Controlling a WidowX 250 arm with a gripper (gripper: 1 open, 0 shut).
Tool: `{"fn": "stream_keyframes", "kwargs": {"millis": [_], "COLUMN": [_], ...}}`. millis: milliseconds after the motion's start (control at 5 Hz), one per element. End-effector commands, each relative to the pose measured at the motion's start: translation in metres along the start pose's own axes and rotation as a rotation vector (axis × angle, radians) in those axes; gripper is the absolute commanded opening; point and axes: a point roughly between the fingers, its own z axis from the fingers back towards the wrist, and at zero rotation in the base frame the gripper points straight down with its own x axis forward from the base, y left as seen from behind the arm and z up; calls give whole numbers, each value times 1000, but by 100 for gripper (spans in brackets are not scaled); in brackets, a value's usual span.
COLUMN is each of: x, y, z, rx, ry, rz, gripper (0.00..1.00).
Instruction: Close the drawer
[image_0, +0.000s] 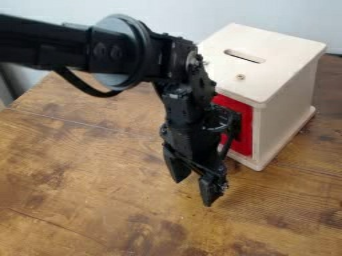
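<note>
Drawer (237, 123) mostly hidden behind gripper (193, 183).

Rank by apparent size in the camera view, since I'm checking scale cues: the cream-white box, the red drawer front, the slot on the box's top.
1. cream-white box
2. red drawer front, partly hidden behind the gripper, so its full size is unsure
3. slot

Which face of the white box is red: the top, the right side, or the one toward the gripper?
The face toward the gripper: that is the red drawer. The cream box is plain elsewhere.
</note>
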Motion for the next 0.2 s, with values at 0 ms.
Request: {"fn": "stream_keyframes", "kwargs": {"millis": [0], "x": [11], "y": [9], "z": [23], "rx": [26], "ry": [-70], "rz": [-11], "gripper": [100]}}
